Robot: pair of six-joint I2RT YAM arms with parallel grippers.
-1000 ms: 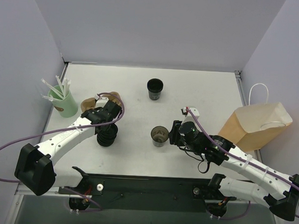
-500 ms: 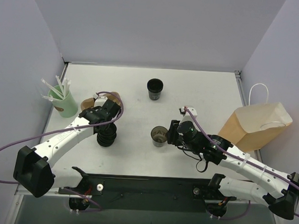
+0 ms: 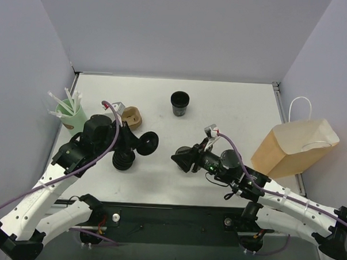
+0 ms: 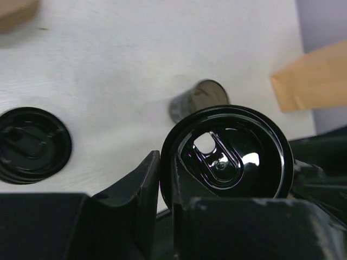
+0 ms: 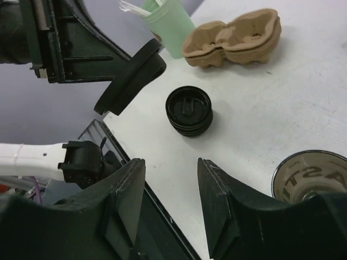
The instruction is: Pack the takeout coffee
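A lidless dark paper cup point(image 4: 200, 100) stands mid-table; it also shows at the lower right of the right wrist view point(image 5: 314, 179). In the top view my right gripper point(image 3: 184, 159) covers it. That gripper point(image 5: 169, 173) is open and empty, held above the table beside the cup. My left gripper point(image 3: 137, 143) is shut on a single black lid point(image 3: 147, 142), pinched by its rim point(image 4: 227, 154) and held in the air left of the cup. The lid also shows in the right wrist view point(image 5: 133, 76). A second black cup point(image 3: 179, 102) stands at the far centre.
A squat stack of black lids point(image 3: 124, 159) sits below my left gripper. A cardboard cup carrier point(image 3: 131, 118) and a mint-green cup of white straws point(image 3: 70, 114) are at the left. A brown paper bag point(image 3: 299, 147) with white handles stands at the right.
My left arm has lifted off the lid stack with one lid and swung it right. My right gripper has risen and tilted over the lidless cup, jaws open.
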